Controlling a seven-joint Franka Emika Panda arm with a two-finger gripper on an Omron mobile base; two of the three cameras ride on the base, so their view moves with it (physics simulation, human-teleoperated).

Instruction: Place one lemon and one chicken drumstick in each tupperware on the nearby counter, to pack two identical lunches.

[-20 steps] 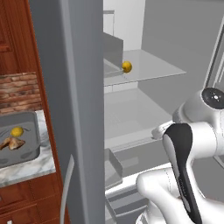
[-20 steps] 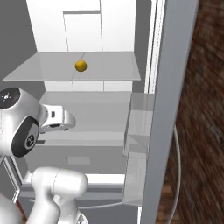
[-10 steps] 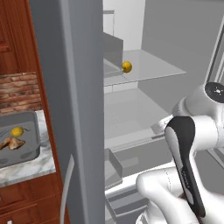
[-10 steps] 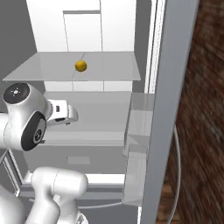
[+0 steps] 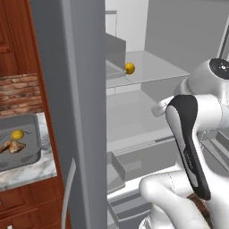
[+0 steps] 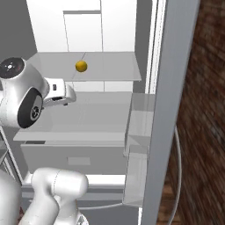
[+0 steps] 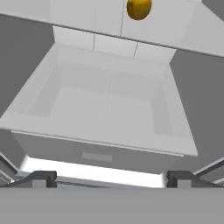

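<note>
Inside the open fridge (image 6: pixel 110 114), a lemon (image 6: pixel 81 66) is sitting on the upper shelf (image 6: pixel 114 70), upper left. Below it, the tool (image 7: pixel 111 178) is waiting wide open, empty. At left, the dark tupperware (image 5: pixel 31 154) is holding one lunch.

Smooth translucent fridge shelf (image 6: pixel 110 66), matt grey tupperware (image 5: pixel 20 145), polished marbled stone counter (image 5: pixel 31 172), rough brick wall (image 5: pixel 18 94)

A lemon (image 5: pixel 129 68) lies on the fridge shelf (image 5: pixel 152 71).
</note>
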